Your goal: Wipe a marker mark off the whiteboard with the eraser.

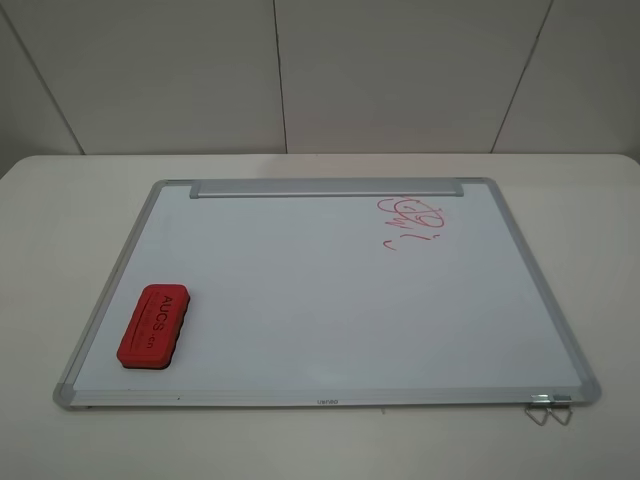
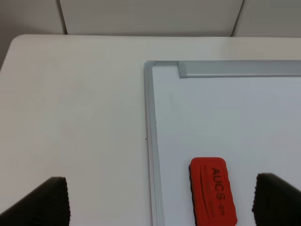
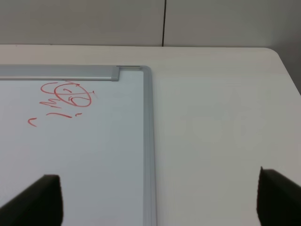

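Observation:
The whiteboard (image 1: 330, 310) lies flat on a white table. The red eraser (image 1: 155, 326) with black lettering rests on the board's near-left part, close to the frame. In the left wrist view my left gripper (image 2: 162, 202) is open above the board's left edge, and the eraser (image 2: 212, 190) lies below, apart from both fingers (image 2: 47, 202). My right gripper (image 3: 157, 202) is open above the board's right frame (image 3: 148, 141), holding nothing. The curly red marker mark shows in the exterior high and right wrist views. Neither arm appears in the exterior high view.
A curly, loopy red scribble (image 1: 415, 220) with short dashes sits at the board's far right, also in the right wrist view (image 3: 66, 96). A silver tray strip (image 1: 328, 188) runs along the far edge. Wire hooks (image 1: 548, 408) stick out at the near-right corner. A panelled wall stands behind the table.

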Robot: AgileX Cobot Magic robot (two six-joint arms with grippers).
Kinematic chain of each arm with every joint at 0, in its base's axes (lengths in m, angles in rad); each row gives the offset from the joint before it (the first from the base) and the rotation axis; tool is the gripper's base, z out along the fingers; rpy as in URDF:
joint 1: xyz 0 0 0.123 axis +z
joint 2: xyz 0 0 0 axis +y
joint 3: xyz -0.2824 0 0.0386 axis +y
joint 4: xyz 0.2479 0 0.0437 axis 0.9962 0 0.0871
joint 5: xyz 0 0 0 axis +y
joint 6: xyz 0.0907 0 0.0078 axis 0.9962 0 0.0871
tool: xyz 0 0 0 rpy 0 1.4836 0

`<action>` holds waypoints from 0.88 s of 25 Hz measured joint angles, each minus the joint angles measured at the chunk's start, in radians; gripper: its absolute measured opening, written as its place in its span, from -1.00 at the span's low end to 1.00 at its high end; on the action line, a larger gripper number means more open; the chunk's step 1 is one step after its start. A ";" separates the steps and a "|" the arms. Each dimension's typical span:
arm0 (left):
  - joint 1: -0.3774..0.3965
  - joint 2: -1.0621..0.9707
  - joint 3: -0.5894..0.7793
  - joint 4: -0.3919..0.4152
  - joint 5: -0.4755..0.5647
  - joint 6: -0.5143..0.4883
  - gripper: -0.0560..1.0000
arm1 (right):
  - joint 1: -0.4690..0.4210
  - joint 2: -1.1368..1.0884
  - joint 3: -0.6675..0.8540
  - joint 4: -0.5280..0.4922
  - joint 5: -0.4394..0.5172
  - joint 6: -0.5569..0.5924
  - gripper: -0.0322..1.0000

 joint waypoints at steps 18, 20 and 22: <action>0.000 -0.072 0.278 -0.009 0.005 0.023 0.57 | 0.000 0.000 0.000 0.000 0.000 0.000 0.43; 0.000 -0.104 0.278 -0.010 0.005 0.023 0.57 | 0.000 0.000 0.000 0.000 0.000 0.000 0.43; 0.000 -0.140 0.278 -0.012 0.003 0.023 0.57 | 0.000 0.000 0.000 0.000 0.000 0.000 0.43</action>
